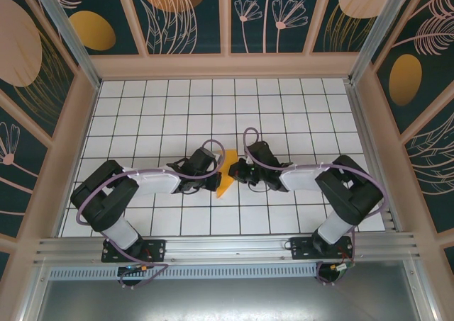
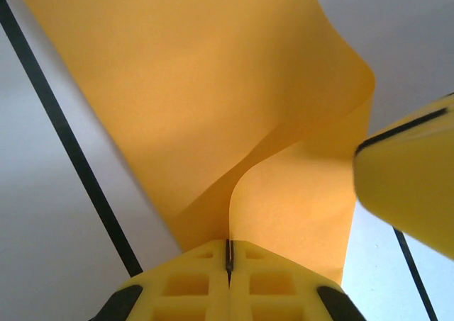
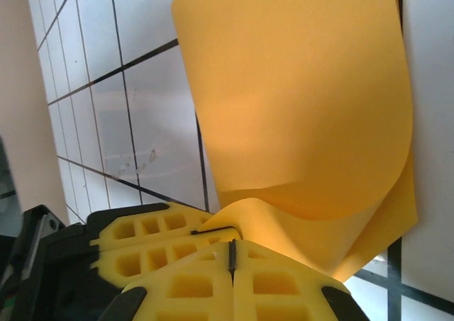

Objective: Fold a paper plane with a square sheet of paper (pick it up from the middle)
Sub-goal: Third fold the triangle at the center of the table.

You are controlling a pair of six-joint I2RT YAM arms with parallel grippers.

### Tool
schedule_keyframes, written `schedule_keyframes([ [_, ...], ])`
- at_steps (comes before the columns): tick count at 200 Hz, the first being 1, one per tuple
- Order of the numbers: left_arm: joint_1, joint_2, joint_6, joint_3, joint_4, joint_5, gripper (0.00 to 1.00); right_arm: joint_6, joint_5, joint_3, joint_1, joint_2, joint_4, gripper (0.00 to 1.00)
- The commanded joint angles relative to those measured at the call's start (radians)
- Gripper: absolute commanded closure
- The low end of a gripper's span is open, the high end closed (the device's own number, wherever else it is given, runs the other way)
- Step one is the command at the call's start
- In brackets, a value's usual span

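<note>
The square sheet of paper is orange-yellow and lies bent over on itself between the two arms at the middle of the white grid table. My left gripper is shut on the paper's left side. In the left wrist view its yellow fingertips pinch a curled edge of the sheet. My right gripper is shut on the same sheet from the right, with the left gripper's fingers pressed close beside it. The right gripper's finger also looms in the left wrist view. The paper plane is not folded yet.
Patterned walls enclose the table on the left, back and right. A metal rail with both arm bases runs along the near edge. Bare grid tiles stretch behind the grippers.
</note>
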Motion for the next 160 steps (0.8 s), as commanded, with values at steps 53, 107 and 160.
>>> schedule_keyframes([
  [53, -0.002, 0.033, 0.008, 0.004, -0.029, 0.011, 0.95, -0.049, 0.054, -0.014, -0.011, 0.05, -0.083, 0.99],
  [107, -0.002, 0.035, 0.008, 0.006, -0.031, 0.013, 0.95, -0.087, -0.014, 0.008, -0.072, -0.016, -0.051, 0.98],
  [160, -0.002, 0.034, 0.008, 0.006, -0.032, 0.012, 0.95, -0.08, 0.047, 0.015, -0.08, 0.068, -0.082, 0.99],
])
